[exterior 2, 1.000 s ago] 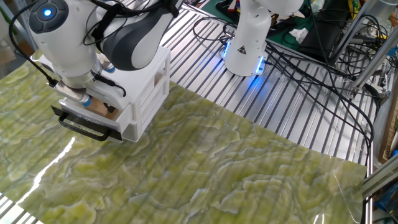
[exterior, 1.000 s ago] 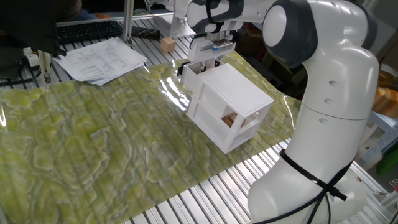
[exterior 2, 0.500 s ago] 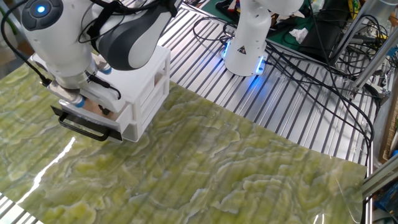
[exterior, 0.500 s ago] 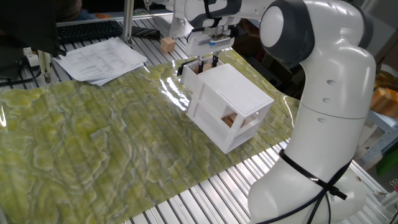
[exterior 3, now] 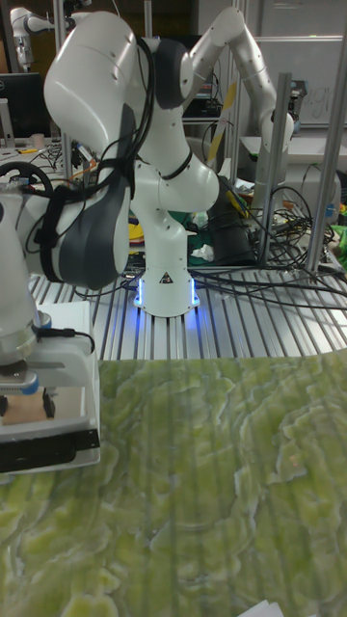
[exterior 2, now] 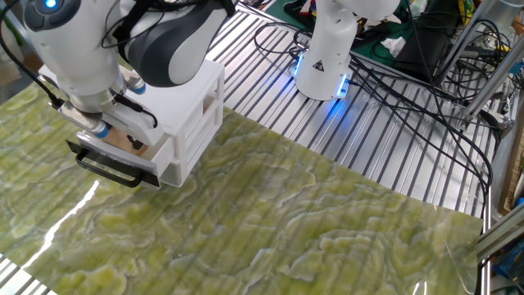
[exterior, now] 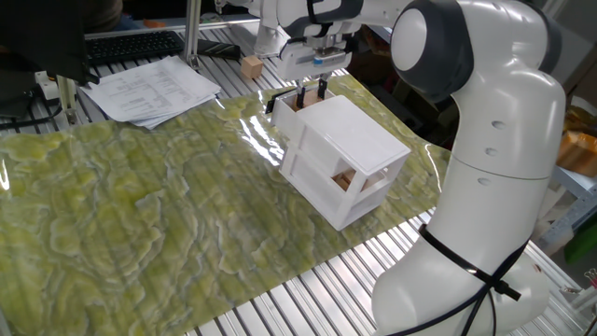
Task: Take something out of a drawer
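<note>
Between the fingers (exterior 3: 26, 406): cube (exterior 3: 26, 409), pinched | below them: open drawer (exterior 2: 123, 160), pulled out for reach | cabinet (exterior: 340, 159) behind, on worktop (exterior: 140, 215) | lift looks under way

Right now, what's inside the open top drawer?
A small tan wooden cube sits inside the pulled-out top drawer, between the gripper fingers. The rest of the drawer floor is hidden by the gripper and the drawer walls.
</note>
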Tool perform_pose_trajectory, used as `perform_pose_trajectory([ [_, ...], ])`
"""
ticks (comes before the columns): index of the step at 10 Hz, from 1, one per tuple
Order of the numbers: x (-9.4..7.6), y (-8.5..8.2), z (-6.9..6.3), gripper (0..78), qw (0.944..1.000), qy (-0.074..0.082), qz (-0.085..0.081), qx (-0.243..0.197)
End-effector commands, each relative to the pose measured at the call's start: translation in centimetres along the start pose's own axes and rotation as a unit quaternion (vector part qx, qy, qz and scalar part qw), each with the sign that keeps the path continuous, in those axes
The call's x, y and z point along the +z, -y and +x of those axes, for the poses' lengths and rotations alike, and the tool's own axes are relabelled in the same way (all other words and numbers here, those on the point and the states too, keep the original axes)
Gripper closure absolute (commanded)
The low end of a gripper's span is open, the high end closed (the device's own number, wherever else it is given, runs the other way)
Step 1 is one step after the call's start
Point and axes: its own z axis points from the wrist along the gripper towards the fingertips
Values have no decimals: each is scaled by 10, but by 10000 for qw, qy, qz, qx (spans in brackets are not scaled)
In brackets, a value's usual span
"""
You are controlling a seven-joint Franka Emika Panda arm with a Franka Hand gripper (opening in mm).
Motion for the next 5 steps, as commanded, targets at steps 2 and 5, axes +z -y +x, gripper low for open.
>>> perform_pose_trajectory([
  [2,-10,-1,-2,750,10000,56,-14,65],
  [5,-10,-1,-7,750,9997,171,-26,172],
])
